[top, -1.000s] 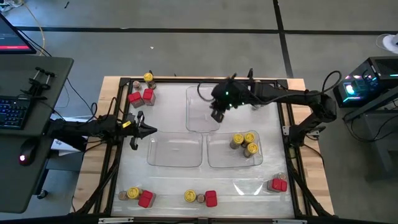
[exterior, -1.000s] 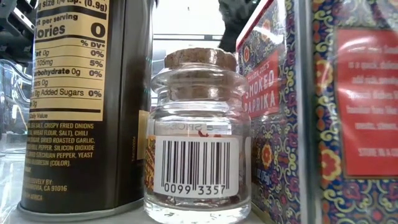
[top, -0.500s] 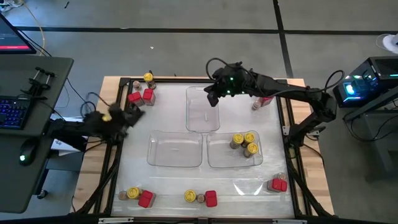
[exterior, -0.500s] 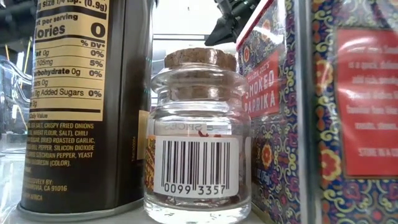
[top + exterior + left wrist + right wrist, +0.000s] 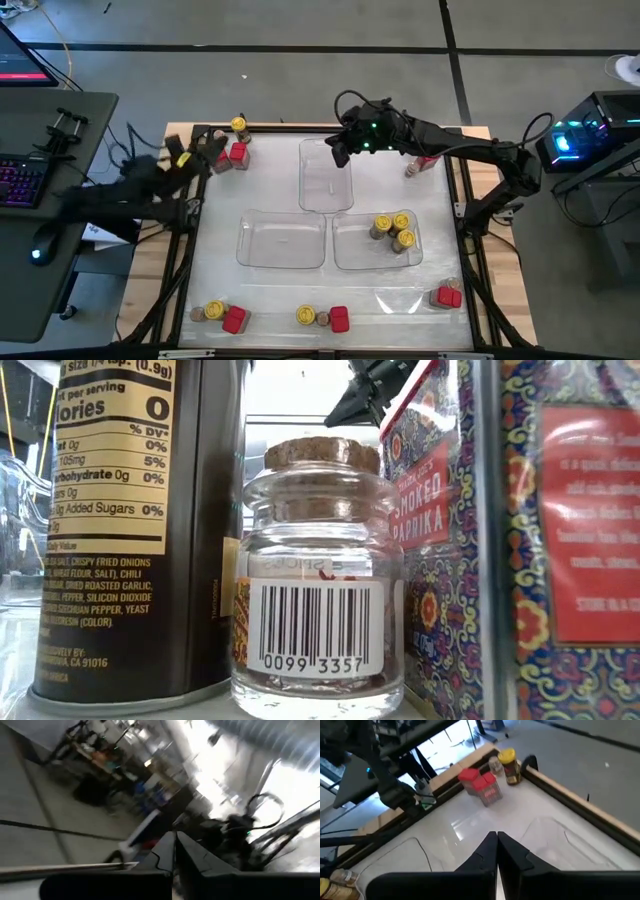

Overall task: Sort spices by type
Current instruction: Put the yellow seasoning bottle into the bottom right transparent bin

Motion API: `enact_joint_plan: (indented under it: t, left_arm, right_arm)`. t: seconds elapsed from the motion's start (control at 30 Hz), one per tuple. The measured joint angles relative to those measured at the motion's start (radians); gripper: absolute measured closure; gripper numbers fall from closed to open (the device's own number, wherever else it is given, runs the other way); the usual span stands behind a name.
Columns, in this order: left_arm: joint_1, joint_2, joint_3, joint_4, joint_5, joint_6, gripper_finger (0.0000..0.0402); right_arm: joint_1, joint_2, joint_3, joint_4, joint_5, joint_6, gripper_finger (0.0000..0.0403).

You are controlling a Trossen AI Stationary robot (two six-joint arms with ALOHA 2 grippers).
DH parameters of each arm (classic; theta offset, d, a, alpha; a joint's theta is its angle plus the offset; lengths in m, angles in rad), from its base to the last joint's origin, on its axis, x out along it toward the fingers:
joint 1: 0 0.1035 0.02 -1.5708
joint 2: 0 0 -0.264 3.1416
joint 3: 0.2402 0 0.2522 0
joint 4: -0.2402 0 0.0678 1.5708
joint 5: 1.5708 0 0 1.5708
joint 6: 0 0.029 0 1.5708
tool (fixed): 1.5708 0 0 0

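The left gripper point(image 5: 205, 152) has swung from the worktop's point(image 5: 290, 290) left middle up toward the far left corner, beside the red spice boxes point(image 5: 229, 155). The right gripper point(image 5: 338, 155) has lifted off the far clear tray point(image 5: 325, 195), closed its jaws, and moved slightly back.

The left arm point(image 5: 140, 185) is smeared by motion blur, and the dark jar point(image 5: 130, 530) is cut off at the low view's top.

Tabletop point(image 5: 280, 180) under my arms, white, wood-edged. On it: three clear trays point(image 5: 326, 175), one holding yellow-lidded jars point(image 5: 393, 229); spice clusters at the far left corner point(image 5: 228, 150), far right point(image 5: 422, 163), and along the near edge point(image 5: 322, 318).
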Motion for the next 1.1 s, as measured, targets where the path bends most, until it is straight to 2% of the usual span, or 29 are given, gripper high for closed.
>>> enact_joint_plan:
  t: [0.13, 0.2, 0.37, 0.47, 0.6, 0.7, 0.83, 1.1]
  left_arm:
    - [0.138, 0.194, 0.280, -0.427, 0.009, 0.040, 0.0345]
    - [0.231, 0.305, 0.399, -0.569, 0.051, 0.088, 0.0312]
    - [0.482, 0.606, 0.618, -0.700, 0.303, 0.254, 0.0239]
    - [0.621, 0.809, 0.720, -0.812, 0.320, 0.342, 0.0212]
    - [0.778, 1.031, 0.876, -1.028, 0.311, 0.318, 0.0192]
    - [0.843, 1.148, 0.915, -1.174, 0.328, 0.208, 0.0188]
    - [0.900, 1.229, 0.924, -1.162, 0.442, 0.204, 0.0188]
    - [0.991, 1.345, 0.922, -1.147, 0.511, 0.217, 0.0188]
  right_arm:
    - [-0.019, 0.000, 0.000, 0.027, 0.000, 0.001, 0.0402]
    - [-0.024, 0.000, 0.000, 0.027, -0.007, 0.001, 0.0402]
    - [-0.021, 0.000, 0.000, 0.026, -0.019, -0.010, 0.0402]
    - [-0.018, 0.000, 0.000, 0.025, -0.021, -0.006, 0.0402]
    - [-0.017, 0.000, 0.000, 0.024, -0.022, 0.006, 0.0402]
    - [-0.017, 0.000, 0.000, 0.024, -0.039, 0.009, 0.0402]
    - [-0.012, 0.000, 0.000, 0.021, -0.055, 0.008, 0.0402]
    - [-0.012, 0.000, 0.000, 0.016, -0.055, 0.002, 0.0402]
